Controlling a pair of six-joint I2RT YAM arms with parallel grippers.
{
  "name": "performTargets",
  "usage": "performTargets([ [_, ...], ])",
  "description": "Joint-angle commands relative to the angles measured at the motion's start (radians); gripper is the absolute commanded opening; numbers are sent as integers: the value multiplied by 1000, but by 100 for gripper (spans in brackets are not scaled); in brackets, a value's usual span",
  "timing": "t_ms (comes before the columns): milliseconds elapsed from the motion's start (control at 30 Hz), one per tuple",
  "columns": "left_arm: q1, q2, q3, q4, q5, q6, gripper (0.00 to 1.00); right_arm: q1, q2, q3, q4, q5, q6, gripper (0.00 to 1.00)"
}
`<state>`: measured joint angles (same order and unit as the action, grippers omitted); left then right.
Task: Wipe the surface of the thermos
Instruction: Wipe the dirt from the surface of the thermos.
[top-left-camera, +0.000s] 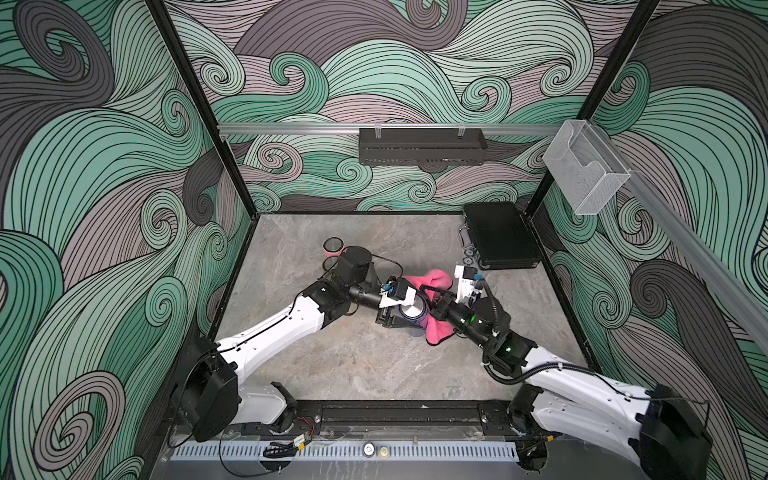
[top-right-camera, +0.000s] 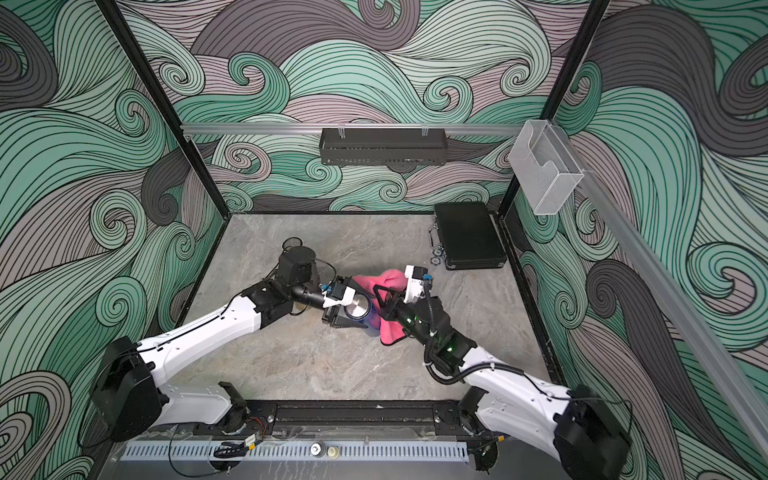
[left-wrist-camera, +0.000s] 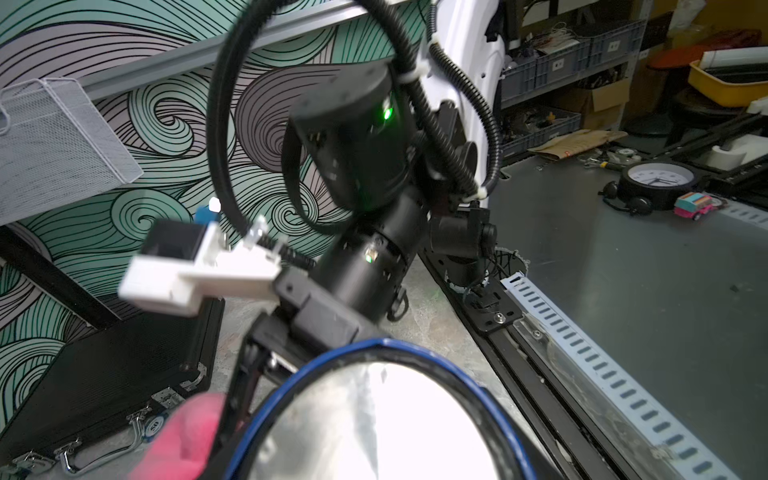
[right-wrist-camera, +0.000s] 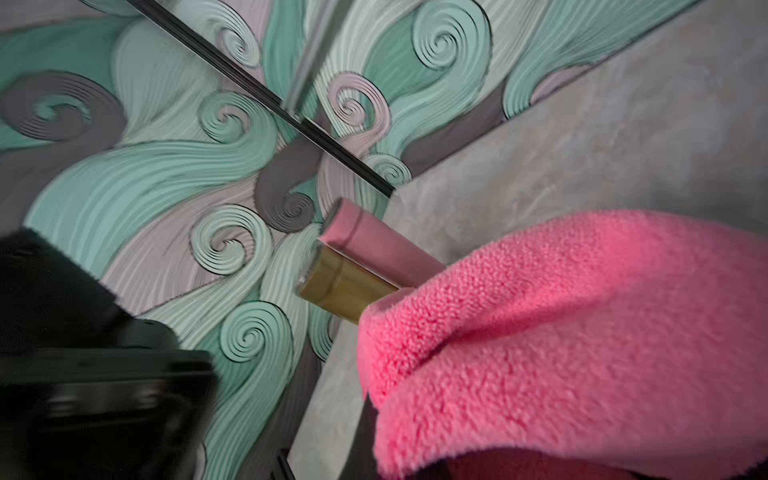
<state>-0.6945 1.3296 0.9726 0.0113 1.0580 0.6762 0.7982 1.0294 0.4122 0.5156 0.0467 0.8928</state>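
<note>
The thermos (top-left-camera: 412, 312) is blue, and its round silvery end faces up in both top views (top-right-camera: 358, 308). My left gripper (top-left-camera: 397, 318) is shut on its body at mid-table. In the left wrist view its blue rim and shiny end (left-wrist-camera: 374, 415) fill the space between the jaws, hiding the fingers. A fluffy pink cloth (top-left-camera: 437, 281) drapes around the thermos's right side, with my right gripper (top-left-camera: 432, 300) shut on it. In the right wrist view the cloth (right-wrist-camera: 561, 332) covers the fingers.
A pink tumbler (top-left-camera: 332, 247) and a gold one (right-wrist-camera: 340, 286) stand by the left wall behind the left arm. A black case (top-left-camera: 500, 235) lies at the back right. A black basket (top-left-camera: 422, 145) and a white mesh holder (top-left-camera: 586, 166) hang on the walls.
</note>
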Motion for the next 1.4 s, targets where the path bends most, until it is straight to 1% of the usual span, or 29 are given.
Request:
performTargets([
  [0, 12, -5, 59, -56, 91, 97, 0, 6, 26, 14, 56, -41, 34, 0],
  [67, 13, -5, 67, -81, 103, 117, 0, 12, 3, 58, 12, -56, 2, 0],
  [167, 18, -2, 85, -165, 132, 193, 0, 36, -69, 123, -47, -47, -53, 0],
  [233, 30, 4, 104, -265, 175, 289, 0, 37, -102, 142, -53, -65, -60, 0],
  [267, 41, 11, 114, -322, 216, 358, 0, 38, -112, 147, -58, -71, -60, 0],
  [300, 53, 17, 123, -364, 251, 401, 0, 38, -115, 146, -58, -80, -54, 0],
  [333, 63, 22, 133, -397, 275, 427, 0, 38, -111, 141, -53, -85, -46, 0],
  [433, 92, 40, 162, -533, 341, 575, 0, 38, -74, 99, -5, -95, -19, 0],
  [500, 100, 55, 164, -574, 381, 654, 0, 38, -34, 67, 18, -89, -3, 0],
  [533, 102, 62, 170, -600, 387, 686, 0, 36, -14, 53, 26, -80, 6, 0],
  [600, 105, 76, 190, -636, 390, 701, 0, 38, 23, 29, 53, -81, 20, 0],
  [700, 106, 86, 235, -733, 371, 759, 0, 38, 63, 28, 73, -101, 26, 0],
  [733, 105, 117, 250, -770, 363, 786, 0, 38, 65, 34, 71, -106, 24, 0],
  [867, 106, 141, 297, -916, 347, 902, 0, 37, 0, 95, -6, -103, -18, 0],
  [933, 105, 142, 306, -955, 343, 940, 0, 38, -45, 126, -41, -97, -40, 0],
  [1000, 105, 140, 307, -964, 336, 944, 0, 37, -77, 146, -60, -96, -52, 0],
  [1100, 106, 138, 307, -953, 333, 940, 0, 38, -77, 139, -62, -93, -49, 0],
  [1133, 107, 137, 307, -930, 326, 903, 0, 38, -67, 127, -57, -86, -44, 0],
  [1167, 106, 134, 305, -868, 313, 817, 0, 38, -56, 108, -52, -75, -38, 0],
  [1200, 107, 129, 297, -769, 293, 699, 0, 38, -43, 88, -49, -55, -32, 0],
  [1267, 104, 108, 243, -496, 235, 399, 0, 38, -25, 61, -51, -20, -29, 0],
  [1300, 100, 99, 211, -388, 197, 292, 0, 37, -19, 51, -51, -5, -31, 0],
  [1333, 94, 84, 179, -309, 160, 228, 0, 38, -16, 44, -51, 6, -31, 0],
  [1367, 89, 59, 159, -278, 130, 213, 0, 38, -15, 42, -51, 12, -36, 0],
])
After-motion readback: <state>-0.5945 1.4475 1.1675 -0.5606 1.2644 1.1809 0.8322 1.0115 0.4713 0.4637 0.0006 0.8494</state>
